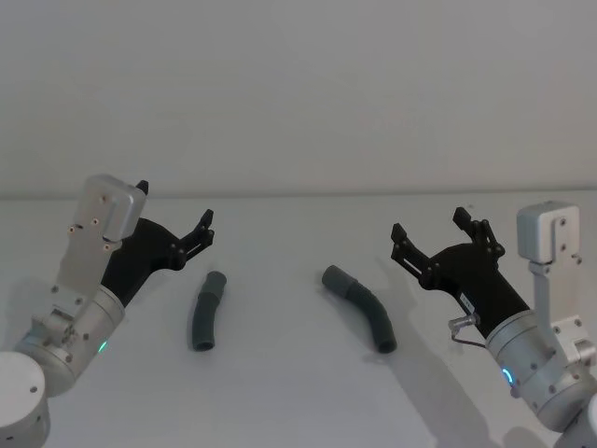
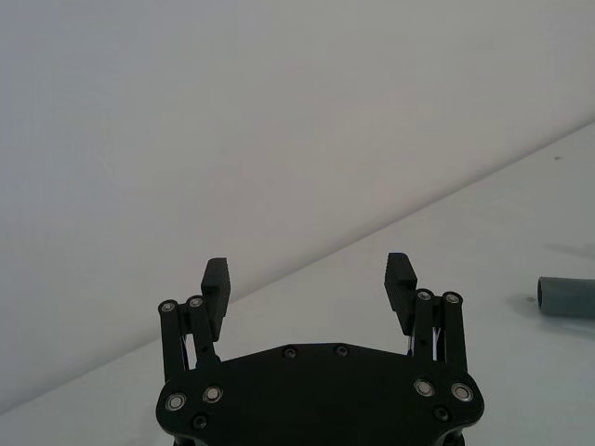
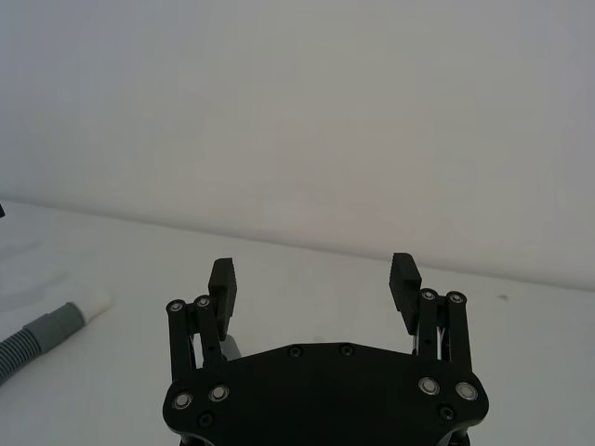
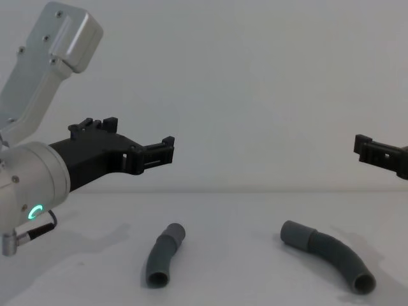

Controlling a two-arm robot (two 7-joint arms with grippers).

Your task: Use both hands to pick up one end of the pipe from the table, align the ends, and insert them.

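Two dark grey pipe pieces lie apart on the white table (image 1: 280, 392). The short, slightly bent piece (image 1: 207, 311) (image 4: 164, 254) is on the left; the longer curved piece (image 1: 362, 306) (image 4: 328, 252) is on the right, its wider collar (image 1: 336, 278) pointing toward the short one. My left gripper (image 1: 175, 207) (image 4: 140, 134) (image 2: 309, 274) hovers open, left of and above the short piece. My right gripper (image 1: 430, 224) (image 3: 316, 279) (image 4: 364, 146) hovers open, right of the long piece. In the right wrist view the short piece (image 3: 46, 330) shows a whitish tip (image 3: 93, 305). Neither gripper holds anything.
A plain pale wall (image 1: 298, 93) rises behind the table's far edge. A grey pipe end (image 2: 567, 297) lies at the edge of the left wrist view. Bare table surface lies between and in front of the two pieces.
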